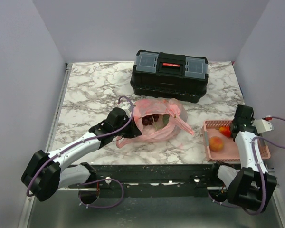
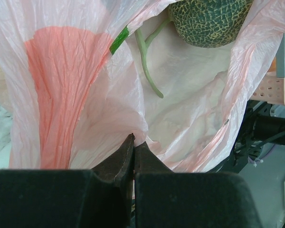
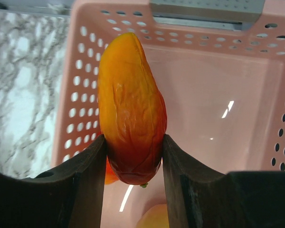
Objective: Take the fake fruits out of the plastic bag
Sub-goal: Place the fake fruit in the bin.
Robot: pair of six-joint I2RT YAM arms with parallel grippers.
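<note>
You have one toolbox (image 1: 170, 76), one plastic bag (image 1: 156, 133), one basket (image 1: 229, 154), one red-orange fruit (image 3: 133, 114), one round orange fruit (image 1: 217, 143) and one green melon (image 2: 209, 21).

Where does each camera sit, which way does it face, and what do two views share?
Top external: above, behind, looking down; both arms show.
Left wrist: faces the plastic bag; left end effector shut on its edge.
Right wrist: faces the pink basket; right end effector grips an orange fruit.
Shared: top and right wrist show the basket.

Pink bag (image 1: 157, 133), orange-red fruit (image 3: 130, 109), pink basket (image 3: 237, 118), grey-veined white table (image 1: 95, 90)
</note>
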